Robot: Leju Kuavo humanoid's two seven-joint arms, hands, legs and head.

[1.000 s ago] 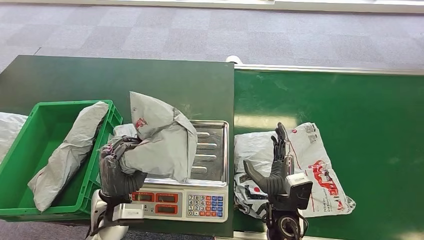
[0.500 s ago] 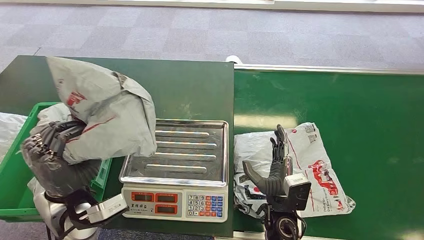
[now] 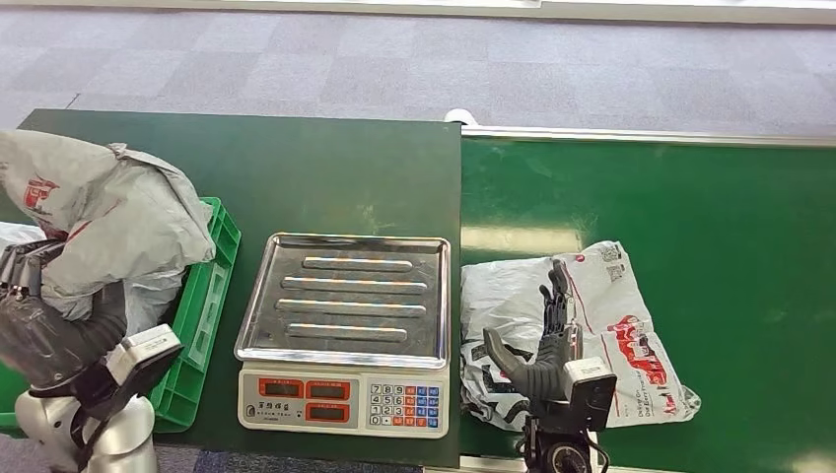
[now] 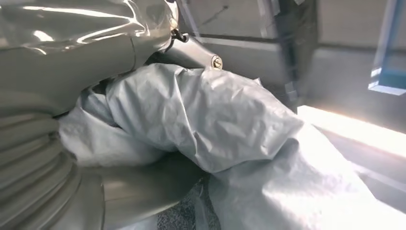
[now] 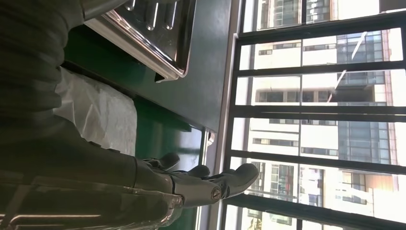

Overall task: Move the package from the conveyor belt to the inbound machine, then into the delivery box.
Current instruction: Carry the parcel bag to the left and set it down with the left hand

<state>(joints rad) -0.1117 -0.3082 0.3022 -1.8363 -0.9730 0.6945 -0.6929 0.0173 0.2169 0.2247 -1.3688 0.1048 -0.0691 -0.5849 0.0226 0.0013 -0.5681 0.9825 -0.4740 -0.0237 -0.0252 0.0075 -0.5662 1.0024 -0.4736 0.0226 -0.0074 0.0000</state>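
Observation:
My left hand (image 3: pixel 39 296) grips a crumpled grey package (image 3: pixel 108 212) with a red mark and holds it above the green delivery box (image 3: pixel 202 305) at the left. The same grey package (image 4: pixel 210 120) fills the left wrist view, pressed against my hand (image 4: pixel 62 96). The weighing scale (image 3: pixel 345 379) stands in the middle with its steel tray (image 3: pixel 350 296) bare. My right hand (image 3: pixel 542 340) hovers with fingers spread over a white package with red print (image 3: pixel 616 325) lying on the green conveyor belt (image 3: pixel 690 227). Its fingers (image 5: pixel 210 184) hold nothing.
A dark green table (image 3: pixel 296 168) carries the scale and the box. Another grey parcel (image 3: pixel 12 236) lies at the far left edge beside the box. Grey carpet floor (image 3: pixel 394 59) stretches beyond the table. The belt's metal rail (image 3: pixel 641 138) runs along its far side.
My left hand has carried the grey package leftward off the scale tray to above the green box. The right hand has barely shifted over the white package.

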